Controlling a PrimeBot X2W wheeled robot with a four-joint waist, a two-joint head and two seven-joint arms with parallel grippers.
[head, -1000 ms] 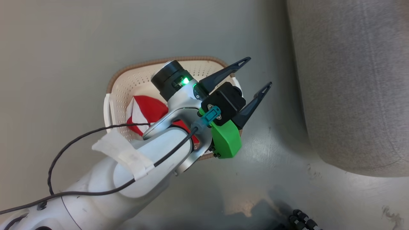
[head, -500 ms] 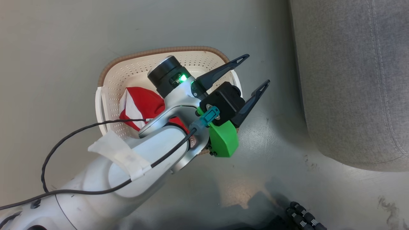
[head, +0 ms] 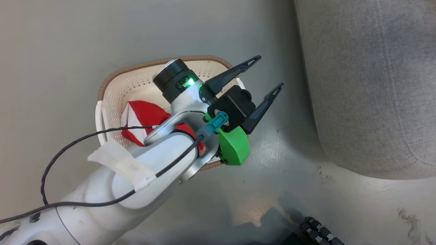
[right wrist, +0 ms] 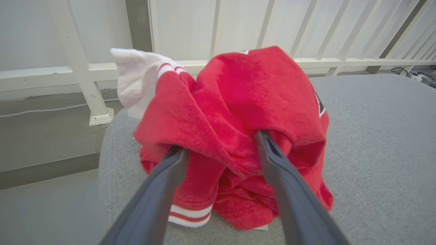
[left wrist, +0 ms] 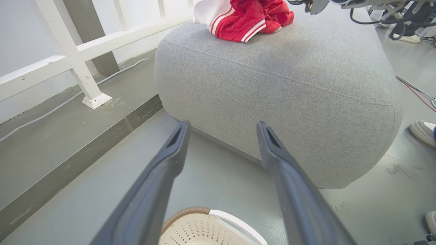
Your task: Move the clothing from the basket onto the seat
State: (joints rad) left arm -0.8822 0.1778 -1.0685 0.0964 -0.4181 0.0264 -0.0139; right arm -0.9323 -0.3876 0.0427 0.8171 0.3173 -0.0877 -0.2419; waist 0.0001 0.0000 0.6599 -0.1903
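The cream basket (head: 112, 80) with its brown rim stands on the floor, and a red-and-white garment (head: 143, 115) lies inside, partly hidden by my left arm. My left gripper (head: 270, 71) hangs open and empty above the basket's right rim, pointing toward the grey sofa (head: 368, 85). In the left wrist view the open left gripper (left wrist: 222, 124) faces the sofa (left wrist: 279, 78), with the basket's rim (left wrist: 190, 212) below. Another red-and-white garment (left wrist: 245, 17) lies on the sofa top. My right gripper (right wrist: 219, 142) is open, its tips sunk in the folds of that garment (right wrist: 238, 92) on the sofa (right wrist: 374, 136).
A white railing (left wrist: 85, 47) and a raised step (left wrist: 68, 160) run behind the sofa, with a cable (left wrist: 51, 110) along the floor. A person's shoe (left wrist: 424, 132) rests on the floor to the sofa's right. A dark ribbed part (head: 320, 231) sits at the head view's bottom edge.
The head camera has shifted, so basket and sofa sit further left in the picture. My left arm holds nearly the same pose over the basket, gripper still open.
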